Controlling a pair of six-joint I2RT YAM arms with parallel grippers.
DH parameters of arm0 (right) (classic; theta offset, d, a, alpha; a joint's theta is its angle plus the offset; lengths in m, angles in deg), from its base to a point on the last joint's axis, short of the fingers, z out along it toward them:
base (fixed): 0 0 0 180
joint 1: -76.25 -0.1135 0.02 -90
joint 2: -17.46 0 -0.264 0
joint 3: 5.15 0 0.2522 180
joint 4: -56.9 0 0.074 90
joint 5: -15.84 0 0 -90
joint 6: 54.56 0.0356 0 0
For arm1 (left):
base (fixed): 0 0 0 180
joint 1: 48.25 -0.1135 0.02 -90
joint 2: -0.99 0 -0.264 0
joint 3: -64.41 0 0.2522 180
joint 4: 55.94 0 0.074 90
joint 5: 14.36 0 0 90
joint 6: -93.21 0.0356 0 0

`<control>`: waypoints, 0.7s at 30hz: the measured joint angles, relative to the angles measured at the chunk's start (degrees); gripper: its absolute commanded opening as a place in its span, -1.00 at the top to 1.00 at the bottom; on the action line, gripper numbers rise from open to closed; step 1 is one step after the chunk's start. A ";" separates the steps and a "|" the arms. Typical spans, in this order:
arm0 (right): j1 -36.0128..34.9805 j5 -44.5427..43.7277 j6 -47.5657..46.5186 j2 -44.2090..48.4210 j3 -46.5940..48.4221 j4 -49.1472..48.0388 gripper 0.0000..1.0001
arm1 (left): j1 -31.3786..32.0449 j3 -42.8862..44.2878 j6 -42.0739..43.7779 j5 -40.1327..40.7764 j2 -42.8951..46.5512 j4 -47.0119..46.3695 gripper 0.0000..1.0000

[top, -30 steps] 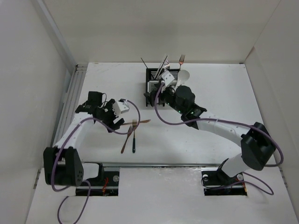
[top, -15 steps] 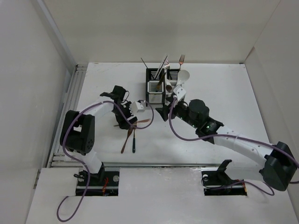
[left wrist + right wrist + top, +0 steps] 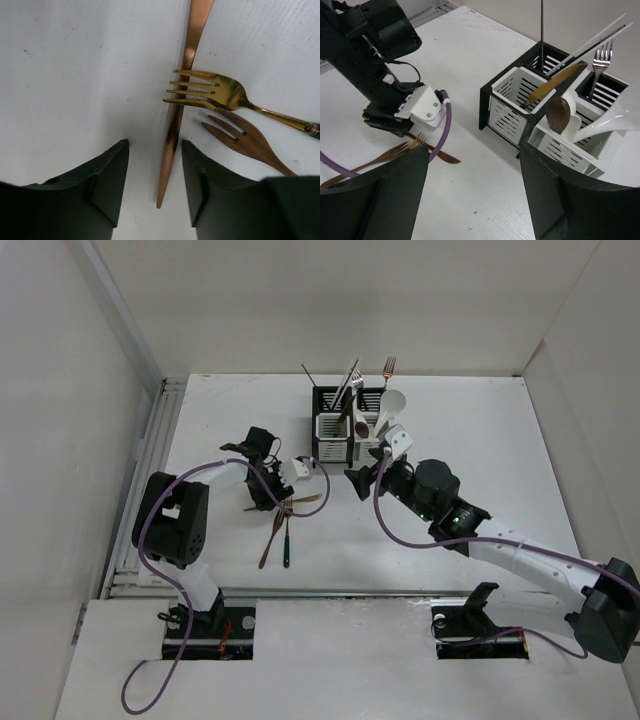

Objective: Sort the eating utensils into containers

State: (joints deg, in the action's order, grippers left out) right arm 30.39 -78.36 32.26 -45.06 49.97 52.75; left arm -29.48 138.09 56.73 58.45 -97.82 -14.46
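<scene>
**Caddy** (image 3: 330,426): stands at the far middle of the desk (image 3: 480,440), in the same spot as a second ago. It holds, upright or leaning:
- a white soup spoon (image 3: 615,120)
- a brown spoon (image 3: 559,114)
- a silver fork (image 3: 601,57)
- a gold-coloured piece (image 3: 555,85)
- white chopsticks (image 3: 592,37)
- one thin dark stick (image 3: 542,30)

**Loose cutlery:** lies flat on the desk to the near left of the caddy, where it lay a second ago.
- a copper piece (image 3: 175,125)
- a gold fork (image 3: 220,94), its tines lying across the copper piece
- a wooden fork (image 3: 247,142), just beside the gold fork

**Left claw** (image 3: 154,187): a second ago it was further left of the caddy and spread wider. It is now low over the loose cutlery with its fingers drawn closer, one on each side of the copper piece's end. A gap shows on both sides, so nothing is pinched.

**Right claw** (image 3: 470,200): a second ago it was just in front of the caddy. It is now drawn back from the caddy's near side and faces it, spread wide and empty.
</scene>
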 measured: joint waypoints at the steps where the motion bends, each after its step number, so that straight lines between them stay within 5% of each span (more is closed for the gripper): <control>1: 0.00 -0.39 0.00 0.07 -0.02 0.15 -0.56 | 0.22 -0.46 -0.02 -0.04 0.35 -0.37 0.30; 8: 0.00 -4.33 0.20 1.53 -1.36 0.98 -0.56 | 1.88 -3.10 -2.12 0.26 2.10 -4.15 1.00; 21: 0.00 -9.64 0.20 4.68 -2.34 1.70 -0.56 | 0.20 -3.82 -9.90 0.63 2.23 -9.53 1.00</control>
State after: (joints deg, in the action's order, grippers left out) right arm 30.39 -88.00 32.46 -40.38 47.63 54.46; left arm -29.28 134.26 46.83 59.08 -95.59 -23.99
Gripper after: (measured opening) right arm 0.777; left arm 0.059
